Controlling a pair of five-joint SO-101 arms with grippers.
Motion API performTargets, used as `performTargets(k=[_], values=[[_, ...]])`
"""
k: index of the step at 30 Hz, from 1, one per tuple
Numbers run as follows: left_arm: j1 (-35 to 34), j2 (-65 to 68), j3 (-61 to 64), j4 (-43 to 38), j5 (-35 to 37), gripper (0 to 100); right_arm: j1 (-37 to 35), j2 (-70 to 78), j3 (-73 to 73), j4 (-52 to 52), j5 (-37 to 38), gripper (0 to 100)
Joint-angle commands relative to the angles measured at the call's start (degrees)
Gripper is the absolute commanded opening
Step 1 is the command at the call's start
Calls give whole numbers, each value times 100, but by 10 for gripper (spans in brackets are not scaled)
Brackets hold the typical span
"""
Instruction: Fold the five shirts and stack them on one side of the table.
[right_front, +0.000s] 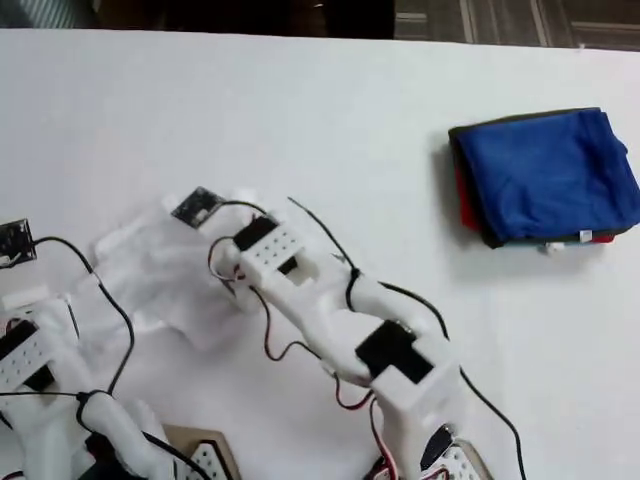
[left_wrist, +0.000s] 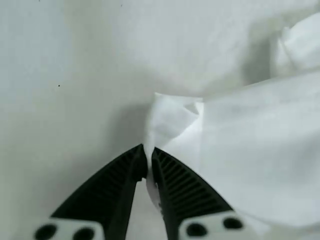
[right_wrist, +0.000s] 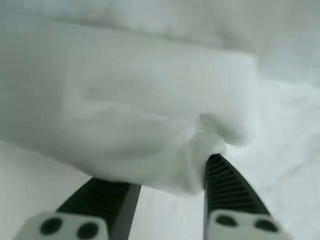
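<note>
A white shirt (right_front: 150, 262) lies crumpled on the white table (right_front: 330, 120) at the left, hard to tell from the tabletop. In the left wrist view my left gripper (left_wrist: 148, 162) is shut on a corner of the white shirt (left_wrist: 240, 150), and its black fingers (left_wrist: 177, 182) meet over the cloth. My right gripper (right_wrist: 165, 175) is open at a thick fold of the white shirt (right_wrist: 140, 115), with cloth touching the tip of one finger. In the high view the right arm (right_front: 300, 280) reaches over the shirt from the front. A folded stack with a blue shirt (right_front: 550, 170) on top sits at the right.
Red (right_front: 466, 208) and dark layers show under the blue shirt in the stack. Red and black cables (right_front: 268, 335) trail along the arms. The table's far edge (right_front: 300, 35) runs along the back, with floor beyond. Bare tabletop lies between the arms and the stack.
</note>
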Motion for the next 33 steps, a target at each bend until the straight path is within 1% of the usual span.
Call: performTargets(k=[1, 4, 6, 7, 12, 16, 18, 20, 25, 26, 28, 30, 33], values=[[-62, -79, -31, -88, -44, 26, 22, 84, -316, 66, -53, 141], [-62, -79, -31, -97, -53, 26, 110, 92, -325, 66, -53, 5], [-62, -79, -31, -105, -53, 26, 259, 13, -334, 163, -9, 35], [-62, -79, -31, -105, -53, 26, 365, -40, -334, 198, -9, 19], [-26, -88, -48, -70, -44, 26, 1182, -611, -334, 479, 0, 19], [343, -88, -127, -35, -44, 26, 1815, -1305, -334, 708, 9, 19], [633, -88, -330, 220, -9, 26, 2009, -1657, -334, 831, 18, 19], [1037, -88, -734, 668, 105, 26, 2141, -2000, -325, 963, 220, 19], [1960, -88, -2563, 2233, 1477, 26, 2431, -2730, -325, 1262, 686, 19], [2119, -88, -2941, 2488, 1697, 26, 2492, -2844, -325, 1332, 765, 19], [2365, -88, -3591, 2901, 1916, 26, 2545, -2993, -299, 1490, 870, 19], [2435, -88, -3952, 3103, 1978, 26, 2510, -3020, -202, 1534, 879, 19], [2426, -53, -4004, 3103, 1943, 27, 2413, -3020, 35, 1323, 835, 33]])
